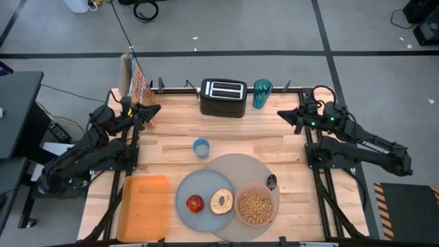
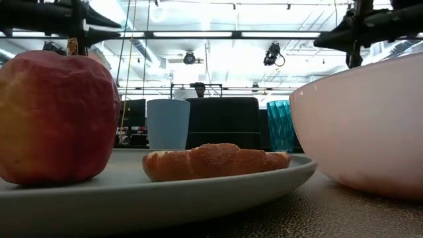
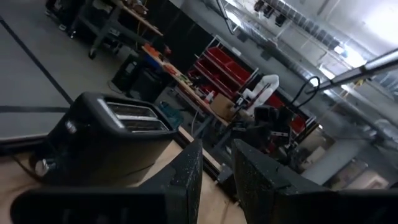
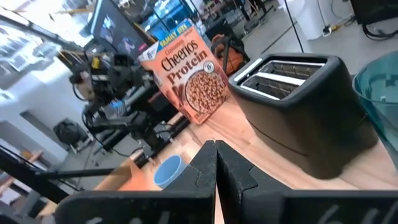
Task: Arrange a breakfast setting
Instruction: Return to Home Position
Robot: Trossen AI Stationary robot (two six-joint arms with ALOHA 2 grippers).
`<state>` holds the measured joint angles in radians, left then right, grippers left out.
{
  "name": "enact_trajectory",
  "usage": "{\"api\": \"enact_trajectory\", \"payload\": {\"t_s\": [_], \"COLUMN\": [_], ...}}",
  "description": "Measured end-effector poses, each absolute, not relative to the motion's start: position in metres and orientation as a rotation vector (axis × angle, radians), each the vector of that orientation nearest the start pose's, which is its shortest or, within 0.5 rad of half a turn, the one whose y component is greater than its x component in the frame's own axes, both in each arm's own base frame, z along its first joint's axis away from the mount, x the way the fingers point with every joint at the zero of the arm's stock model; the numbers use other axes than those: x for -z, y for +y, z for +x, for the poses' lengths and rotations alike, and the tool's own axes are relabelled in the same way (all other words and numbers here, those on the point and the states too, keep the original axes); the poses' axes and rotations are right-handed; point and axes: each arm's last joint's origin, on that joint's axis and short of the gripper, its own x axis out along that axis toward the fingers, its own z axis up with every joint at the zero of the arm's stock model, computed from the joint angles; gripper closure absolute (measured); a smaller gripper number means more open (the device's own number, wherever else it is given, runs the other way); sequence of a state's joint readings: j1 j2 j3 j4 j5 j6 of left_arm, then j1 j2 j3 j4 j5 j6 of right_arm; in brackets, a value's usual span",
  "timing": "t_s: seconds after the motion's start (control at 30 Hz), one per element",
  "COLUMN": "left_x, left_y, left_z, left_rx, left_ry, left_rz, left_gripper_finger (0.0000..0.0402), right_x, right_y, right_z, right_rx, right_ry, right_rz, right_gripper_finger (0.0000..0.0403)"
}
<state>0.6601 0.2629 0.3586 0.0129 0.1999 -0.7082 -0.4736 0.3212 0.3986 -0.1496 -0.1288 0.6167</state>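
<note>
The large round grey mat (image 1: 241, 168) lies at the table's near middle. On it sit the grey-blue plate (image 1: 188, 189) with the red apple (image 1: 195, 204) and the toasted bagel half (image 1: 221, 201), the pink bowl (image 1: 256, 207) full of cereal, and the small spoon (image 1: 271, 182). The teal cup (image 1: 263, 94) and the orange cereal box (image 1: 139, 84) stand at the far edge. My left gripper (image 1: 156, 108) hovers near the box, slightly open and empty. My right gripper (image 1: 280, 114) hovers at the far right, shut and empty.
A black toaster (image 1: 223, 98) stands at the far middle between the box and the teal cup. A small light-blue cup (image 1: 201, 147) stands in the table's middle. An orange board (image 1: 144, 208) lies at the near left. A person shows far behind the table (image 2: 197, 89).
</note>
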Motion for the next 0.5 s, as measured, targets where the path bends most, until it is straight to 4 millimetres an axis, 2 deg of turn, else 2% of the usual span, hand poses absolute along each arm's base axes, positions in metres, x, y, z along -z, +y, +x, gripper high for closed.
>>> {"api": "enact_trajectory", "payload": {"t_s": [0.27,0.5], "left_x": [-0.238,-0.214], "left_y": [0.052,0.051], "left_z": [0.075,0.073], "left_rx": [-0.398,-0.409], "left_ry": [-0.329,-0.354], "left_rz": [-0.709,-0.756], "left_gripper_finger": [0.0309,0.0309], "right_x": [-0.261,-0.267], "right_y": [-0.035,-0.029], "right_z": [0.076,0.059], "right_rx": [0.320,0.355], "right_ry": [-0.193,-0.326], "right_rz": [0.657,0.625], "right_gripper_finger": [0.0396,0.0396]}}
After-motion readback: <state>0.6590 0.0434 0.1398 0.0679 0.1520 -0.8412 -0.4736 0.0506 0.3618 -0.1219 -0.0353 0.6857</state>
